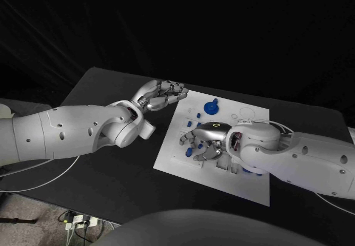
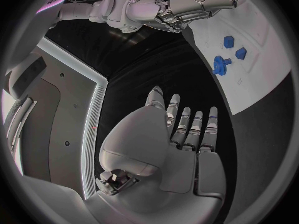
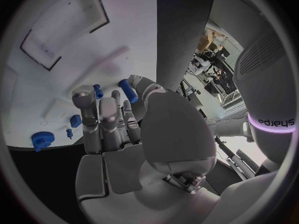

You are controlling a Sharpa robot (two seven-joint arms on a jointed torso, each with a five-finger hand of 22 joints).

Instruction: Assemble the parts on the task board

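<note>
Robotics lab: black-draped table (image 1: 111, 179), white task board (image 1: 244, 189), floor cables (image 1: 78, 220).

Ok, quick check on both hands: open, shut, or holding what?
Left hand: open, holding nothing, off the task board.
Right hand: over the board; fingers near a blue part, but a hold cannot be told.
</note>
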